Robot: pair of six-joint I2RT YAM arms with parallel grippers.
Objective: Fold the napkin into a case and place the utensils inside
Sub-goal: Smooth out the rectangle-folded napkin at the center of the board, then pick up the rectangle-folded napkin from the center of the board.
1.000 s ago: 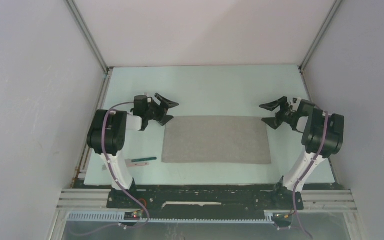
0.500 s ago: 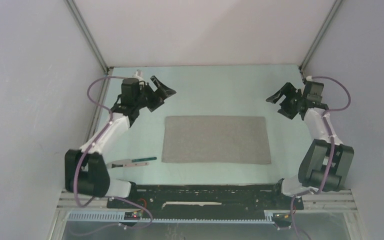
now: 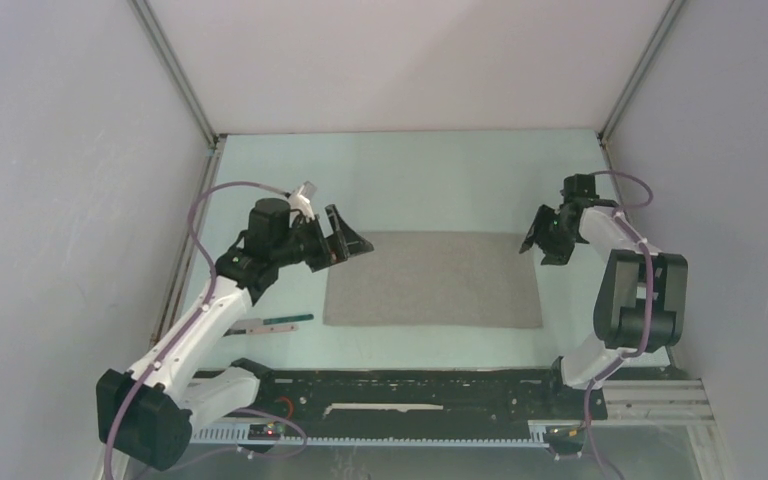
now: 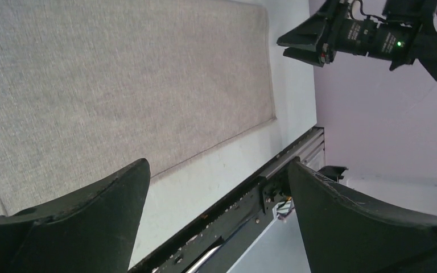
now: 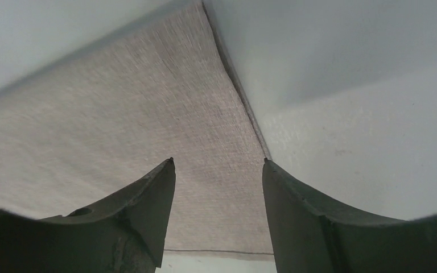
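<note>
Matt grey woven cloth napkin (image 3: 432,279), smooth pale table (image 3: 440,180), matt black fingers (image 5: 142,216) on the right end effector (image 5: 219,170)

Top external: high at the near edge, looking down on the worktop (image 3: 410,180). Left wrist: raised, facing across the napkin (image 4: 119,85) toward the right end effector (image 4: 283,47). Right wrist: very near, seemingly over the napkin's corner. Napkin shared by all.

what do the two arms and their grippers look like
The left arm and right arm have white links, bulky black joints and a looping purple cable. The left gripper and right gripper are black, with two broad tapered fingers each.
</note>
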